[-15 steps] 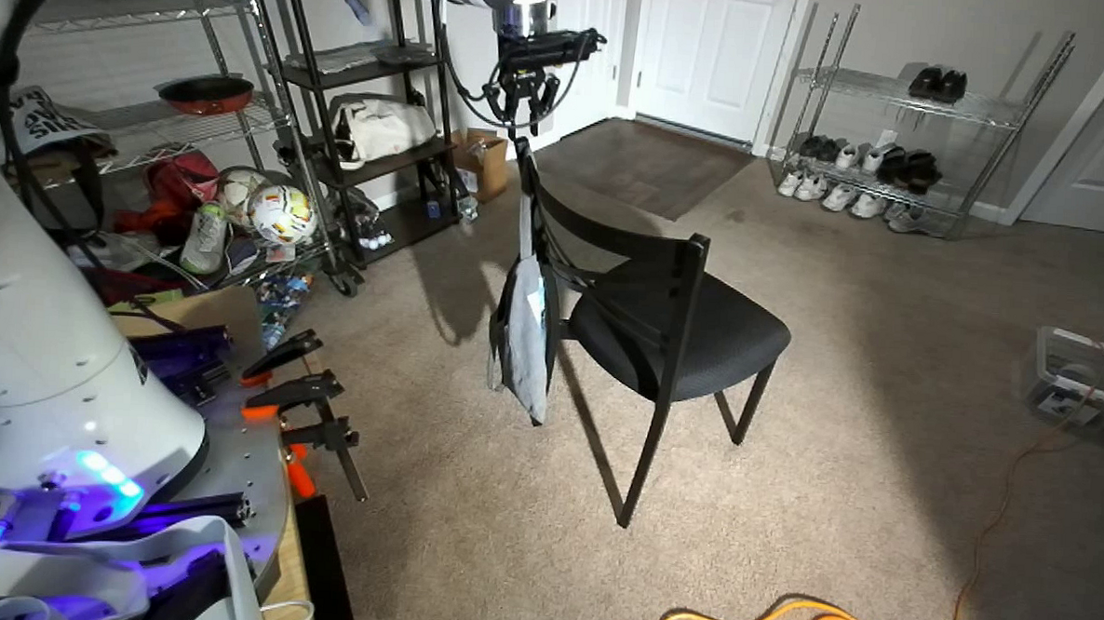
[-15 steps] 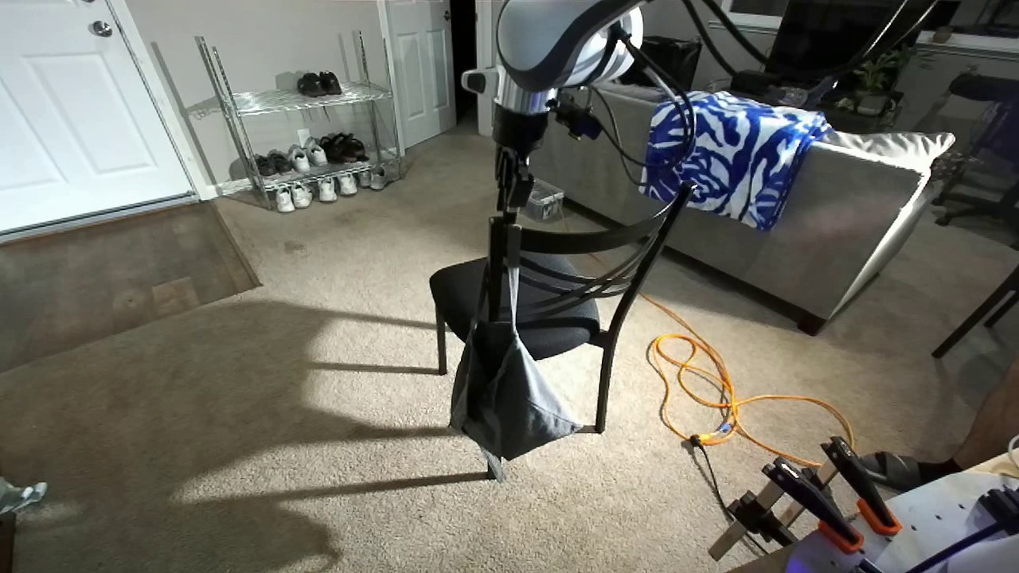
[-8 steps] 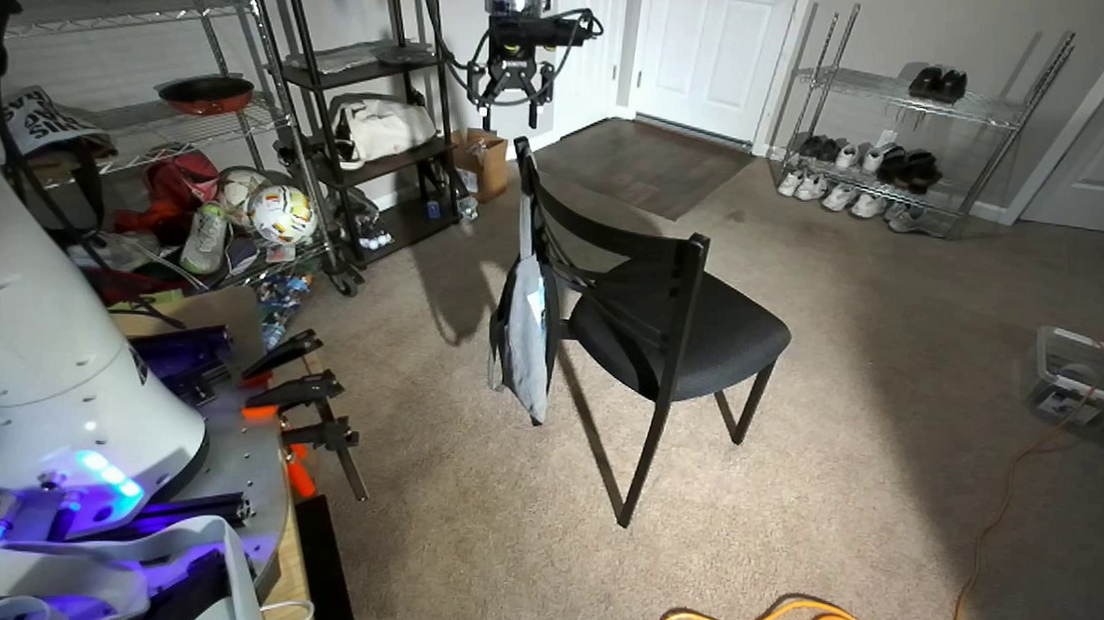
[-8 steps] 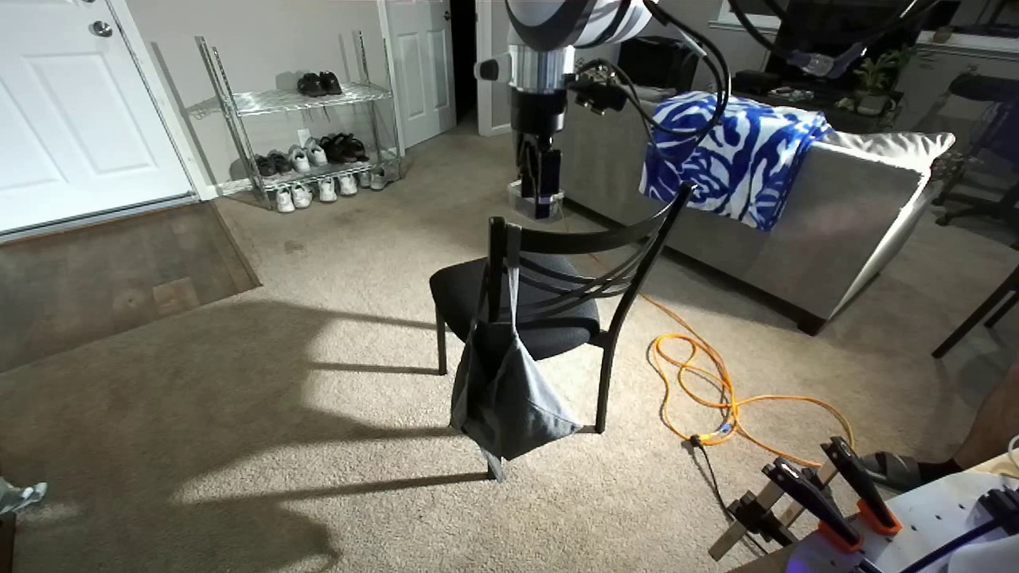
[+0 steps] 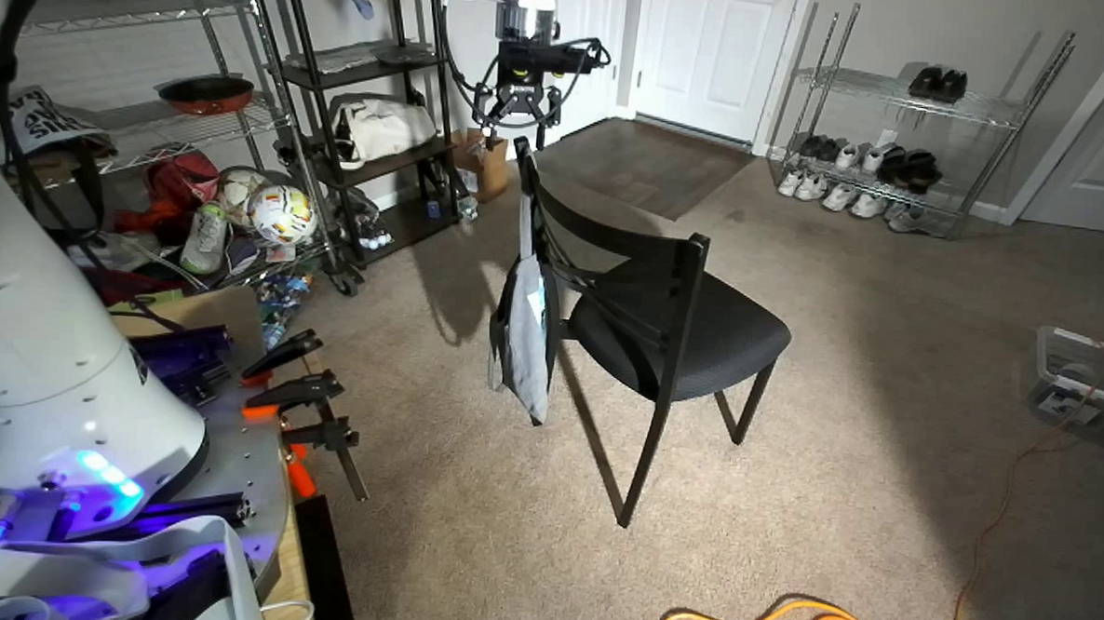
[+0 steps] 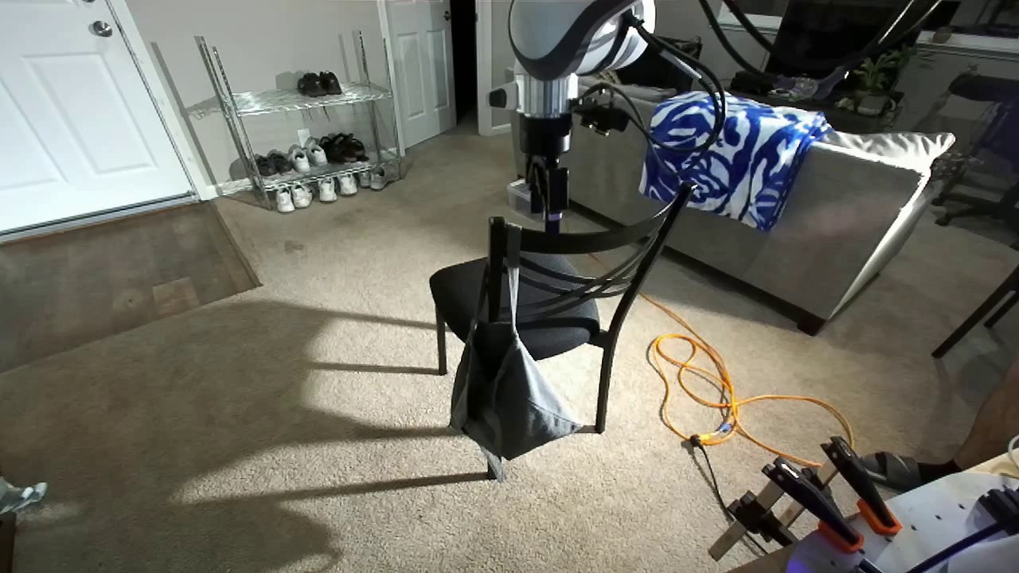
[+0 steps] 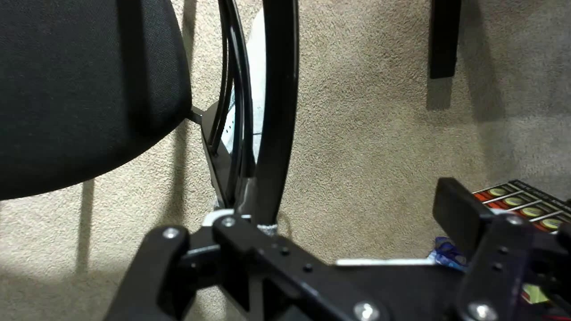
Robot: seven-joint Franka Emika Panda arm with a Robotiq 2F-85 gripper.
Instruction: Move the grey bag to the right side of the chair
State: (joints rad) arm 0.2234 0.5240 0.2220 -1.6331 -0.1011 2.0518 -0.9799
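Note:
The black chair [image 5: 690, 339] stands on the carpet with its backrest toward the robot base. By its strap, the grey bag [image 6: 521, 398] hangs from one top corner post of that backrest, also visible edge-on as a pale grey bag [image 5: 526, 337]. My gripper [image 5: 515, 142] is open near that corner, its fingers pointing down. In the other exterior angle the gripper [image 6: 552, 223] has its tips partly behind the top rail. In the wrist view the gripper [image 7: 352, 207] has widely parted jaws, with the rail [image 7: 279, 98] close to the left finger; contact cannot be judged. Part of the bag [image 7: 258, 67] shows behind the bars.
Clamps [image 5: 301, 392] stick out from the base table. An orange cord [image 6: 716, 398] lies coiled on the floor beside the chair. A grey sofa [image 6: 796, 255] with a blue-white blanket stands beyond. Shelving [image 5: 362, 171] and a shoe rack [image 5: 906, 102] line the walls.
The jaws have spread wide from a narrower setting at the post. My gripper rose from the post, then came down somewhat, farther along the rail. Bag and chair have stayed put.

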